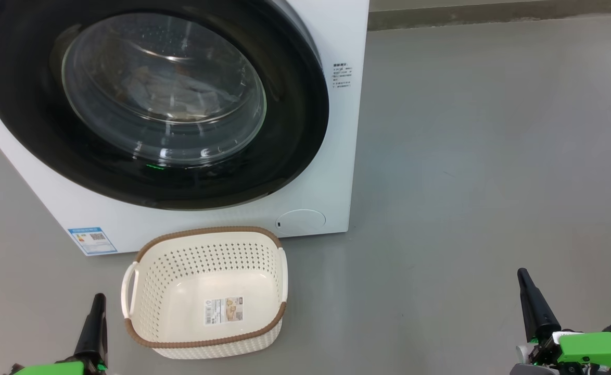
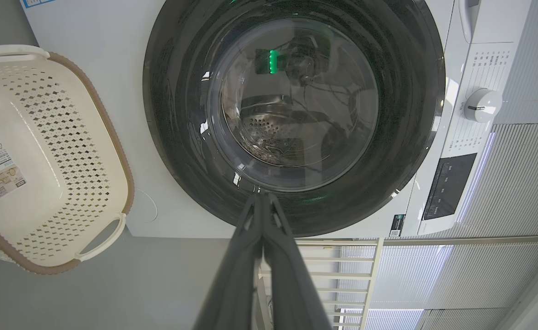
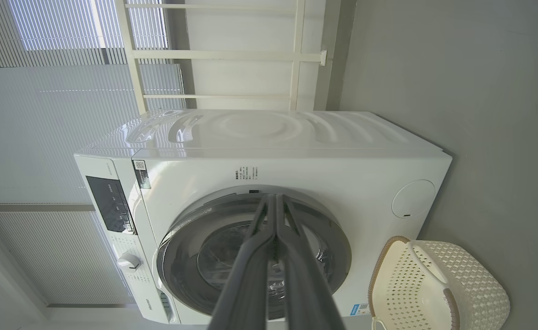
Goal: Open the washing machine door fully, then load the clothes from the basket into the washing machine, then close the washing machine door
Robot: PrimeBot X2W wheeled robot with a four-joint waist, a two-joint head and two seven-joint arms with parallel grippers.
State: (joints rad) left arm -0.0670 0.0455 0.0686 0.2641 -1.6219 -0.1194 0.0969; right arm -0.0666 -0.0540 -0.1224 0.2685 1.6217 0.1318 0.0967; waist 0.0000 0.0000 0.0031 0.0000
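Clothes (image 1: pixel 175 96) lie behind the shut door (image 1: pixel 290 135), blurred by reflections; the machine (image 1: pixel 339 177) is cut off above. Basket (image 1: pixel 209 232) sits on the floor (image 1: pixel 467 208) before it. Left tool (image 1: pixel 98 302) and right tool (image 1: pixel 524 281) closed, empty.

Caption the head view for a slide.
Empty basket sits before the washing machine, door closed, clothes visible inside.
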